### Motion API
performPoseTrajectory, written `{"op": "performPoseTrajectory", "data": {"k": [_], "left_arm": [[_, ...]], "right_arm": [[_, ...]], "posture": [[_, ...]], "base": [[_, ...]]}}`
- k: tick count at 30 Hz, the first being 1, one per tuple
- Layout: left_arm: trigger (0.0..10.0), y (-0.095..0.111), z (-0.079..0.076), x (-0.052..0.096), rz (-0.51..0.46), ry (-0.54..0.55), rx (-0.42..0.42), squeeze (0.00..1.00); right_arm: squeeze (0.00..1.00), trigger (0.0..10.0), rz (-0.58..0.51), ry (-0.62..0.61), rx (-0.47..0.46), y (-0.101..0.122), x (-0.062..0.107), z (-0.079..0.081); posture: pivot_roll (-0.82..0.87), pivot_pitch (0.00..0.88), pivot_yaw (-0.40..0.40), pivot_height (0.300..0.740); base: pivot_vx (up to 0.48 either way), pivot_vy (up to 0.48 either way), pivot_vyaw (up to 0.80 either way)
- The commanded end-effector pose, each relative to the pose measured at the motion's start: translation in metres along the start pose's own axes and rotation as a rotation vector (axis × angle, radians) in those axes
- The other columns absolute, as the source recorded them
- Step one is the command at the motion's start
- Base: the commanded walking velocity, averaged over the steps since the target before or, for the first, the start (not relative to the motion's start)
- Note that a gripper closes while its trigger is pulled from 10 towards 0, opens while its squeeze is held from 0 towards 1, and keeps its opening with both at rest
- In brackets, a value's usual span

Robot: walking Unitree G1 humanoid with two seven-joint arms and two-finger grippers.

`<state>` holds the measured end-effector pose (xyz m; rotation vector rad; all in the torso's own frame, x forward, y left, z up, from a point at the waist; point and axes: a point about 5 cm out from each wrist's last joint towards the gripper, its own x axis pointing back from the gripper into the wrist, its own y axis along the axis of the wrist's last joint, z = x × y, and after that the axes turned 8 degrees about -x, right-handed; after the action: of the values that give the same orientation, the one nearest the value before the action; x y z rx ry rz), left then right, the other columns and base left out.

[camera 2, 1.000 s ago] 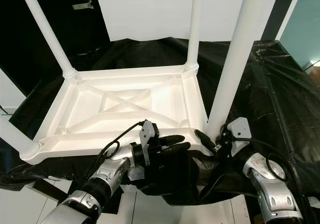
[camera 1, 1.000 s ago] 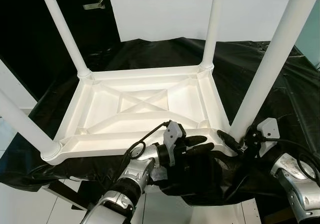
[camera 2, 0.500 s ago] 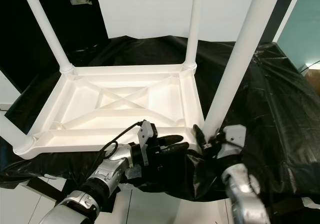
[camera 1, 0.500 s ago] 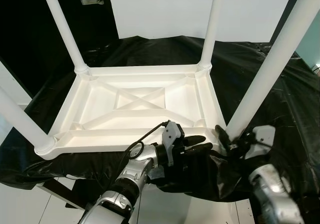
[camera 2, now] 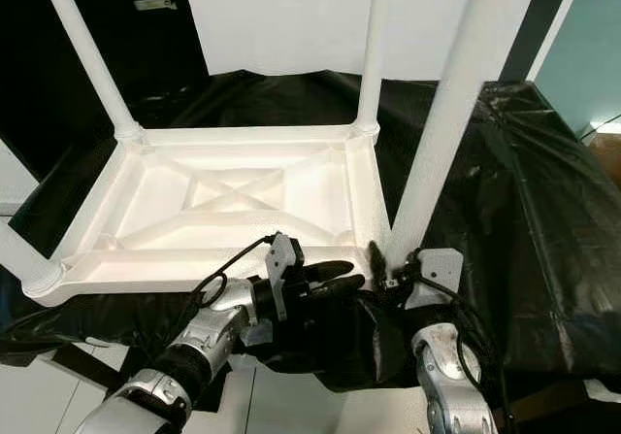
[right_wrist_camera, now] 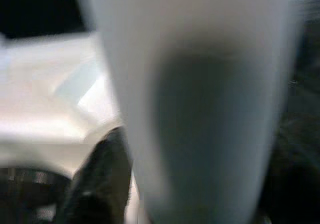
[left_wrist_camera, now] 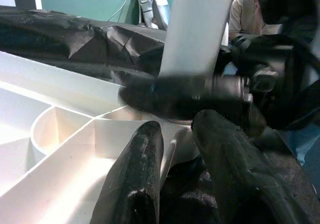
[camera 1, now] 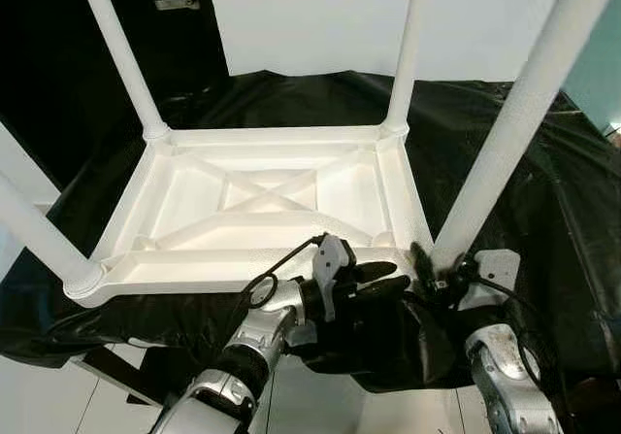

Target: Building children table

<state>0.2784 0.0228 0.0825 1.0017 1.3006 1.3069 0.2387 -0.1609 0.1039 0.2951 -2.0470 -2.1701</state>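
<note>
The left arm reaches forward from below, its left pincer (camera 1: 383,277) lying level along the near rim of the white table (camera 1: 262,206), fingers (left_wrist_camera: 137,169) slightly parted, one on the inner side of the rim edge and one on the outer side (a loose straddle, contact unclear). The right arm bends up beside it, its right pincer (camera 1: 434,264) at the base of the near right leg (camera 1: 505,133); one finger (right_wrist_camera: 102,176) shows beside the leg, and whether it clasps the leg I cannot tell. The table lies upside down on the counter's black cover (camera 1: 485,133), legs pointing up. Beyond, a white panel (camera 1: 320,16) stands.
</note>
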Motion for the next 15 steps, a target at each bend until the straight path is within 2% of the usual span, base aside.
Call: {"op": "performPoseTrajectory", "data": {"k": [1,2,3,4,5,6,9,11,12,13,15], "left_arm": [[10.0,-0.003,-0.013,0.0,-0.005,-0.24,0.01,0.0],[10.0,-0.003,-0.013,0.0,-0.005,-0.24,0.01,0.0],[10.0,-0.003,-0.013,0.0,-0.005,-0.238,0.011,0.0],[10.0,-0.003,-0.013,0.0,-0.005,-0.237,0.012,0.0],[10.0,-0.003,-0.013,0.0,-0.005,-0.237,0.012,0.0],[10.0,-0.003,-0.013,0.0,-0.005,-0.236,0.012,0.0],[10.0,-0.003,-0.013,0.0,-0.005,-0.237,0.011,0.0],[10.0,-0.003,-0.013,0.0,-0.005,-0.237,0.011,0.0],[10.0,-0.003,-0.013,0.0,-0.004,-0.237,0.01,0.0],[10.0,-0.003,-0.013,0.0,-0.003,-0.236,0.009,0.0],[10.0,-0.003,-0.012,0.0,-0.001,-0.235,0.009,0.0]], "right_arm": [[1.0,10.0,0.07,0.118,0.06,-0.004,-0.003,0.002],[1.0,10.0,0.07,0.118,0.06,-0.004,-0.003,0.002],[1.0,10.0,0.076,0.148,0.105,0.0,-0.004,-0.004],[0.62,10.0,0.086,0.175,0.145,0.003,-0.004,-0.009],[0.62,10.0,0.086,0.175,0.145,0.003,-0.004,-0.009],[0.0,10.0,0.1,0.228,0.19,0.006,-0.004,-0.013],[0.0,10.0,0.131,0.351,0.255,0.011,0.0,-0.018],[0.0,10.0,0.139,0.378,0.262,0.013,0.001,-0.019],[0.0,6.3,0.154,0.409,0.265,0.014,0.002,-0.022],[0.0,0.0,0.175,0.447,0.26,0.014,0.005,-0.024],[0.0,0.0,0.198,0.478,0.253,0.014,0.007,-0.025]], "posture": [[-0.15,0.0,0.036,0.74],[-0.15,0.0,0.036,0.74],[-0.15,0.0,0.036,0.74],[-0.15,0.0,0.035,0.74],[-0.15,0.0,0.035,0.74],[-0.15,0.0,0.034,0.74],[-0.15,0.0,0.035,0.74],[-0.15,0.0,0.036,0.74],[-0.15,0.0,0.036,0.74],[-0.15,0.0,0.037,0.74],[-0.15,0.0,0.037,0.74]], "base": [[0.0,0.0,0.0],[0.0,0.0,0.0],[0.0,0.0,0.0],[0.0,0.0,0.0],[0.0,0.0,0.0],[0.0,0.0,0.0],[0.0,0.0,0.0],[0.0,0.0,0.0],[0.0,0.0,0.0],[0.0,0.0,0.0],[0.0,0.0,0.0]]}}
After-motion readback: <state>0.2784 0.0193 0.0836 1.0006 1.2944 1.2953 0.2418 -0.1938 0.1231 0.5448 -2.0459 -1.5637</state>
